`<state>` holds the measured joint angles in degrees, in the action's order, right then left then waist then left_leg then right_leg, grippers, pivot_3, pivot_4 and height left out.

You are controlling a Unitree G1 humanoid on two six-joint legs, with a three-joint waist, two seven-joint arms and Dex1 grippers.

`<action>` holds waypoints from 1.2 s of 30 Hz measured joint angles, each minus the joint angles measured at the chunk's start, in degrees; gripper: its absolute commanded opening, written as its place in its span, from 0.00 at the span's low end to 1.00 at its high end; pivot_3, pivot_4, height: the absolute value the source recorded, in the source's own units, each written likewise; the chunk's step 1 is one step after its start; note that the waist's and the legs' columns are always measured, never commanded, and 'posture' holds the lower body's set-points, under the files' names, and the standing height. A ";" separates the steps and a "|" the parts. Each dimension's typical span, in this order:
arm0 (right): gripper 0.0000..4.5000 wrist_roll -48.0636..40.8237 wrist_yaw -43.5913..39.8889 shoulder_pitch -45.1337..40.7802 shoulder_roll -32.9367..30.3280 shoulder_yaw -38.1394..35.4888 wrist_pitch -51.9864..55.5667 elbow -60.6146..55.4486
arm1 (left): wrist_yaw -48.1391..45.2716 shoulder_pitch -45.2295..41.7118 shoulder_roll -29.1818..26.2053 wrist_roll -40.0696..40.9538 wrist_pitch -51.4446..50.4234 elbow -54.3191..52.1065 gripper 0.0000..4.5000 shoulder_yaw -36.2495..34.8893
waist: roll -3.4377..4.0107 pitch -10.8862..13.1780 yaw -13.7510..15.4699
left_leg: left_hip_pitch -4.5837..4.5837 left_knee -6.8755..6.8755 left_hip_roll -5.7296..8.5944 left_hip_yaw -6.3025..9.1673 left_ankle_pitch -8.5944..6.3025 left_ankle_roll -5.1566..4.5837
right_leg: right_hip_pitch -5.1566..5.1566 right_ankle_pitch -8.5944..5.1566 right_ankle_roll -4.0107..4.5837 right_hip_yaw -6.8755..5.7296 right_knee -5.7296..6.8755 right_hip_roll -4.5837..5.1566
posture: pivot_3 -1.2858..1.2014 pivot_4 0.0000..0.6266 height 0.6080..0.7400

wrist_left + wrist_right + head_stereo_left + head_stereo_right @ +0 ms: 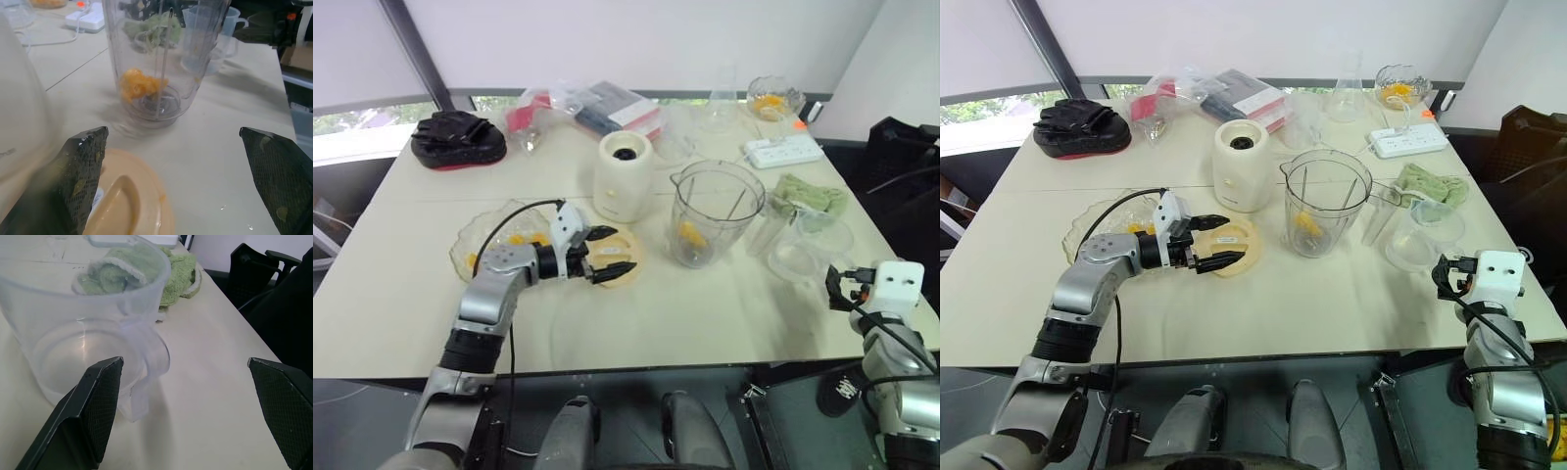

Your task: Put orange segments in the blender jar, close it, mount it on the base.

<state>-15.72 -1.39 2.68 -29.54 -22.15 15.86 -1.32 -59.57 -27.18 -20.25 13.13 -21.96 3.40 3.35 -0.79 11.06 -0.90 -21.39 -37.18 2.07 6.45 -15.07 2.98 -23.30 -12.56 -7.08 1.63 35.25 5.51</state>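
Jar stands open just past your left gripper, with orange bits already at its bottom. Your left fingers are spread wide and empty over the cream lid. If you close off-centre, the lid may slide or tip away. Your right gripper is wide open and empty too, right by the jug, and a swing could knock it. You can't tell how many bits are inside. The base stands beside the jar.
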 measured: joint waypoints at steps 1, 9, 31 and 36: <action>0.94 0.66 0.26 -0.77 0.18 0.00 -0.02 0.76 | 0.14 0.00 -0.05 0.01 0.06 -0.09 0.99 0.13 | 0.00 0.00 -0.12 | 0.00 0.00 0.00 -0.01 0.00 0.00 | 0.00 0.00 0.00 0.00 0.00 0.00 | 0.52 0.24 1.00; 0.94 4.59 3.32 -4.35 2.37 -0.40 -0.94 4.57 | 1.27 0.01 -0.62 0.06 0.50 -0.24 0.99 0.43 | 0.01 0.00 -0.16 | 0.00 0.01 0.00 -0.01 0.00 0.00 | -0.01 0.00 0.00 0.00 0.00 0.00 | 0.52 0.24 1.00; 0.94 5.22 5.00 -7.84 4.47 -3.95 -2.63 7.67 | 2.22 -0.06 -1.50 0.05 2.68 -0.25 0.99 2.57 | 0.03 0.01 -0.18 | -0.01 0.02 0.00 0.00 0.00 0.00 | -0.01 -0.01 0.00 0.00 -0.02 0.00 | 0.52 0.24 1.00; 0.94 4.74 4.98 -9.81 4.89 -4.28 -2.83 10.26 | 2.21 -0.11 -1.92 0.05 2.83 -0.18 0.99 2.58 | 0.03 0.01 -0.17 | -0.02 0.04 0.00 0.00 0.00 0.00 | -0.01 -0.01 0.00 0.00 -0.05 0.00 | 0.52 0.24 1.00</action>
<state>-10.98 3.59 -7.13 -24.65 -26.43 13.03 8.94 -57.36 -27.28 -22.17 13.18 -19.14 3.21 5.92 -0.76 11.07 -1.07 -21.41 -37.13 2.06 6.45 -15.07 2.98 -23.31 -12.57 -7.08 1.62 35.20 5.52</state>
